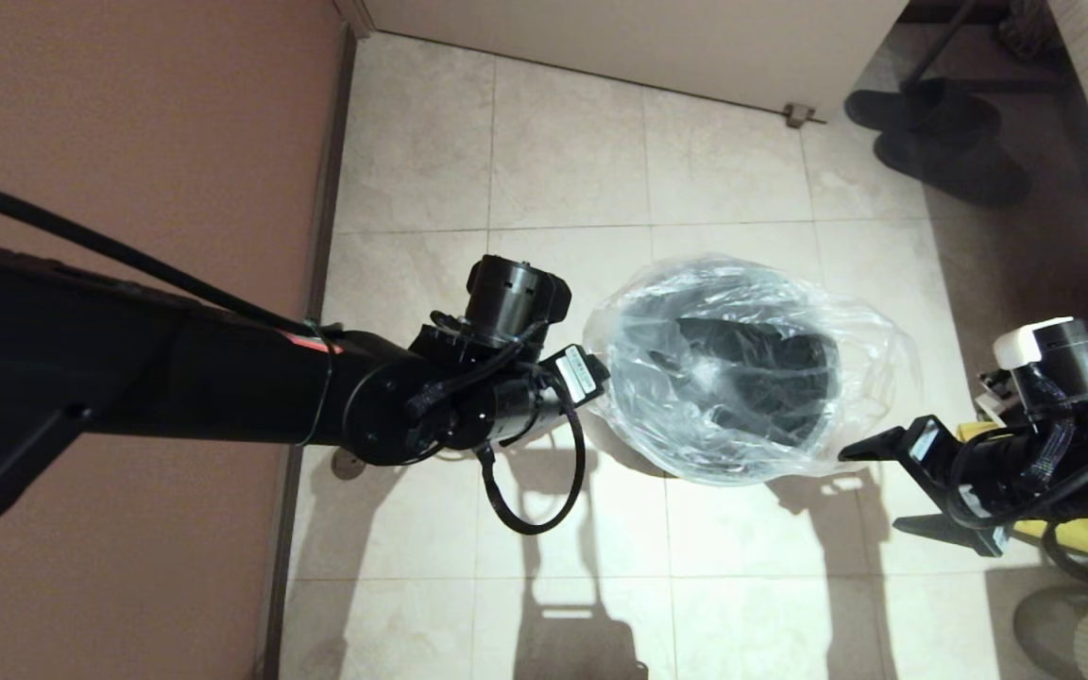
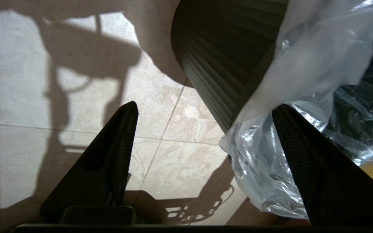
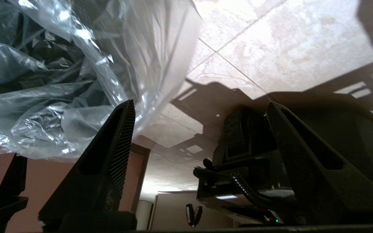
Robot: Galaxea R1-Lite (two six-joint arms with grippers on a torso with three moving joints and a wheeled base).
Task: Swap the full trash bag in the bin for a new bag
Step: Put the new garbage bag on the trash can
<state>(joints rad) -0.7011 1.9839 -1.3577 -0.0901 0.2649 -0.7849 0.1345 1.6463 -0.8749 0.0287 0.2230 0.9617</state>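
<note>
The bin (image 1: 818, 378) stands on the tiled floor at centre, its dark ribbed outer wall (image 2: 219, 64) close in the left wrist view. The new bag (image 1: 667, 312), clear and crinkly, is draped over the bin's mouth and hangs outside the rim all round. My left gripper (image 2: 204, 110) is at the bin's left side, open; a hanging fold of the bag (image 2: 264, 161) lies between its fingers against one finger, unpinched. My right gripper (image 1: 870, 489) hangs open just off the bin's near right side, beside the bag's edge (image 3: 60, 81), with nothing between its fingers.
A brown wall (image 1: 128, 142) runs along the left, behind my left arm (image 1: 223, 378). An opaque yellow bag (image 1: 1073, 529) lies on the floor under my right arm. Dark slippers (image 1: 941, 142) sit at the far right, a door stop (image 1: 799, 115) by the back door.
</note>
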